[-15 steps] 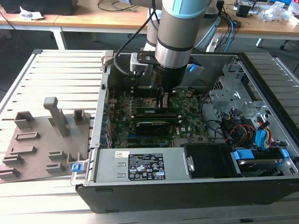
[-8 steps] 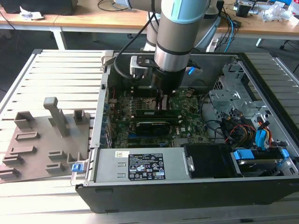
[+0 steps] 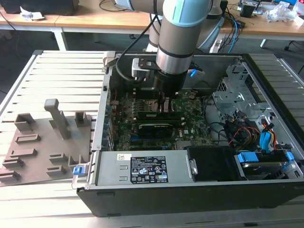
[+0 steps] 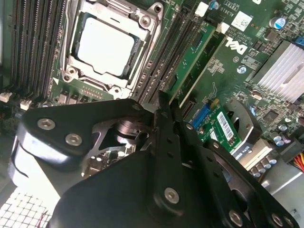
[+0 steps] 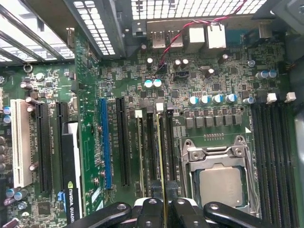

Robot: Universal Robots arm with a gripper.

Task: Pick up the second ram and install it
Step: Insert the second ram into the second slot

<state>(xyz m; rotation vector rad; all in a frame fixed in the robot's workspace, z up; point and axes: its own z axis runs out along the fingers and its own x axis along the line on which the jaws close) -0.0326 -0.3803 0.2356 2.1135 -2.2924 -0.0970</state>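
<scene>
My gripper [image 3: 165, 108] is down inside the open computer case, over the memory slots beside the CPU socket [image 5: 221, 183]. It is shut on the second ram [image 5: 160, 156], a thin green stick seen edge-on between the black fingers [image 5: 183, 211]. In the second wrist view the ram [image 4: 192, 57] runs from my gripper [image 4: 168, 100] along a slot next to the socket [image 4: 104, 45]. It stands upright in line with the slot. I cannot tell whether it is fully seated.
The green motherboard [image 3: 190, 128] lies in the black case [image 3: 190, 194]. Drive bays and cables [image 3: 256, 133] crowd the exterior view's right. A grey holder tray [image 3: 42, 147] lies on the slatted table at the exterior view's left. Further memory slots [image 5: 273, 152] flank the socket.
</scene>
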